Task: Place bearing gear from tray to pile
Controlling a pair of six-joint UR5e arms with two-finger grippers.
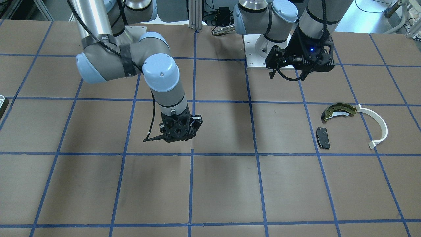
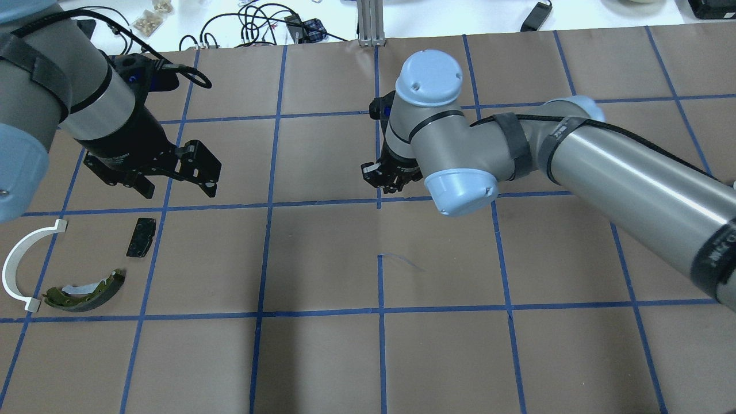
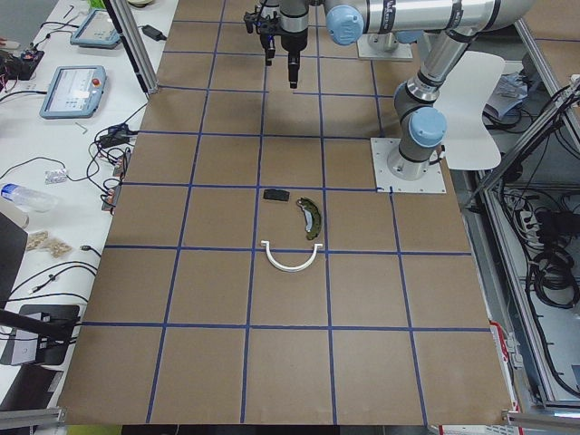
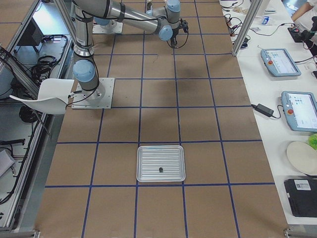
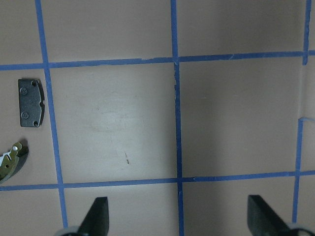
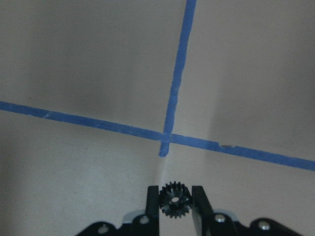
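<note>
The right gripper (image 6: 173, 195) pinches a small black toothed gear (image 6: 173, 201) between narrow fingers above the middle of the brown paper worktop (image 1: 223, 184). The left gripper (image 5: 179, 221) hangs wide open by the pile (image 2: 98, 298) near the worktop's left end: curved olive-gold brake shoe (image 1: 342, 107), white arc strip (image 1: 384, 128), flat black pad (image 1: 323, 137). A ribbed silver tray (image 4: 148, 153) sits towards the right end. Held only by its teeth, the gear could slip out and roll away.

A brown-papered desk (image 2: 322, 259), gridded in blue tape (image 2: 379, 313), carries at the robot's left end an olive-gold brake shoe (image 2: 86, 292) just beside one tip of a white arc strip (image 2: 17, 261), a small black pad (image 2: 141, 237) nearby, and a pale ribbed tray (image 4: 148, 158) well apart at the right end.
</note>
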